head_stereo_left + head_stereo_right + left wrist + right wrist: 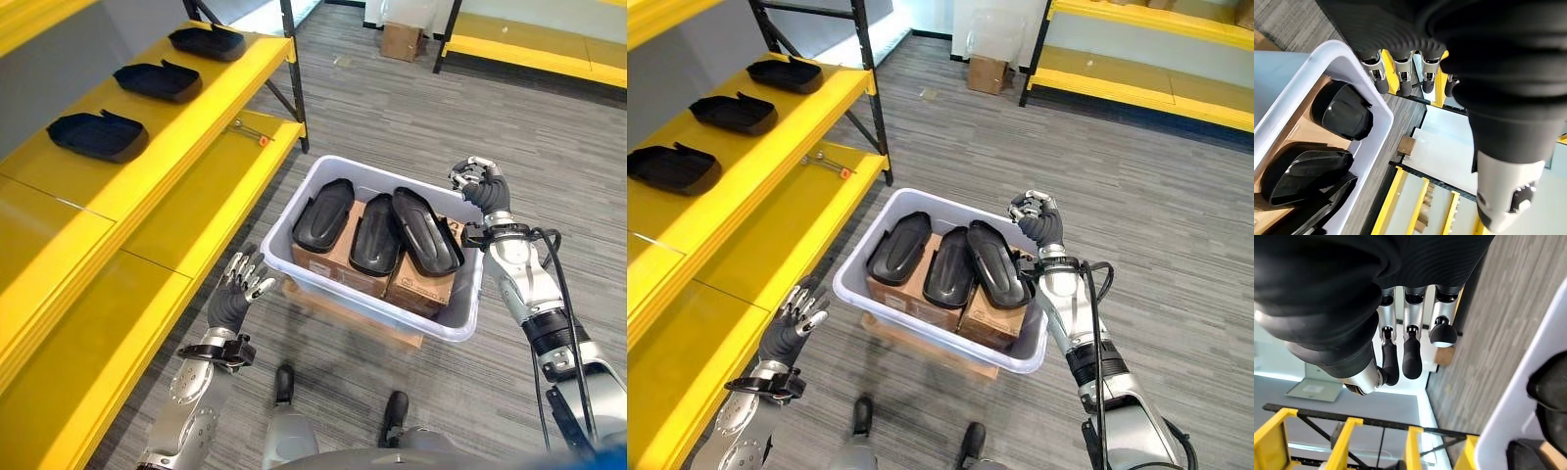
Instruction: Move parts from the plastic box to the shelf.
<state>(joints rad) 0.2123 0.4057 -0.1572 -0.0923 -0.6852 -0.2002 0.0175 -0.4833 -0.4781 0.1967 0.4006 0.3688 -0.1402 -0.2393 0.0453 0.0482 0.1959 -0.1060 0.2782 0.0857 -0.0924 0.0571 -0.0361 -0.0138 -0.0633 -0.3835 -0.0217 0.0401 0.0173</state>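
Three black parts lie in the plastic box, three on the shelf. Left robot hand relaxed, empty; right robot hand loosely curled, empty. Parts look light, rigid, slick: grip the rim.

Two silver-grey metal arms, jointed segments, dark collars at forearm joints. Left hand: dark ribbed cover over back and wrist, silver fingers with dark tips. Right hand: same dark ribbed cover, same silver dark-tipped fingers. Small screws visible on silver finger housings in wrist views.
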